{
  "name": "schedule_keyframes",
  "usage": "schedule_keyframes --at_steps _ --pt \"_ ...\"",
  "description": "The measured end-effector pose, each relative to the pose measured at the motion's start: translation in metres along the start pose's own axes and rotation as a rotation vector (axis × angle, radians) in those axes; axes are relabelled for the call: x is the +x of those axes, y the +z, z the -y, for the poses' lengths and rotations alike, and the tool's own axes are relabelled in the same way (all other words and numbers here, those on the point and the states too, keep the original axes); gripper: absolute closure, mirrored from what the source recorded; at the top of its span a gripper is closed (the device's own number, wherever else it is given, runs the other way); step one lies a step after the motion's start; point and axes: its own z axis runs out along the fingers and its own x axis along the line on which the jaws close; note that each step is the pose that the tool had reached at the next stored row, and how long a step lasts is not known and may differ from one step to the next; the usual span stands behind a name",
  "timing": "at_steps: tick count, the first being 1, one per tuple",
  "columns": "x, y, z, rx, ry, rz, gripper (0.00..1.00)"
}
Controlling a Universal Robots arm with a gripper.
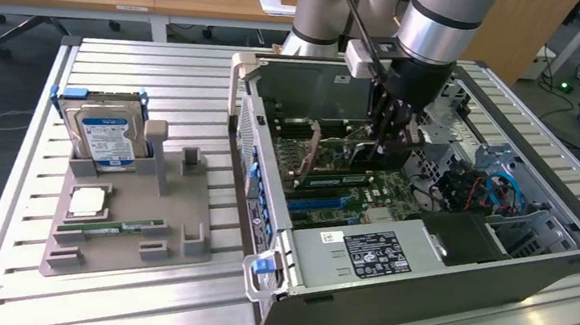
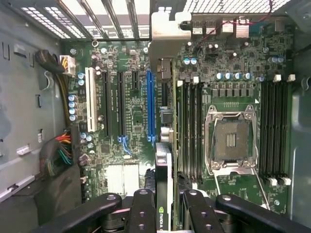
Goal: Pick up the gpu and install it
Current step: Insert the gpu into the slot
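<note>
The gpu (image 2: 164, 160) stands on edge inside the open computer case (image 1: 267, 168), its silver bracket (image 2: 170, 26) at the case's slotted back wall. It hangs over the green motherboard (image 2: 131, 116), right beside the long blue slot (image 2: 150, 104); I cannot tell whether it touches a slot. My gripper (image 2: 164, 211) is shut on the card's edge, with the black fingers (image 2: 142, 213) on either side of its logo. In the exterior view the gripper (image 1: 387, 144) reaches down into the case with the gpu (image 1: 351, 151) under it.
A grey tray (image 1: 182, 208) at the exterior view's left holds a hard drive (image 1: 107, 139), a processor chip (image 1: 88, 202) and a memory stick (image 1: 111, 227). The power supply (image 1: 367, 255), cables (image 2: 58, 150), memory slots (image 2: 192, 126) and processor socket (image 2: 231, 138) crowd the case.
</note>
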Motion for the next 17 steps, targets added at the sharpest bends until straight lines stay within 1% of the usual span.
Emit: schedule_keyframes --at_steps 2,7,9,17 --pt "0.001 0.0 -0.002 0.0001 0.0 0.0001 0.73" --pt "0.01 -0.0001 -0.0028 0.0001 0.0 0.0002 0.73" --pt "0.011 0.0005 -0.0032 0.0001 0.0 0.0002 0.73" --pt "0.012 0.0116 -0.0058 0.0003 0.0 -0.0003 0.73"
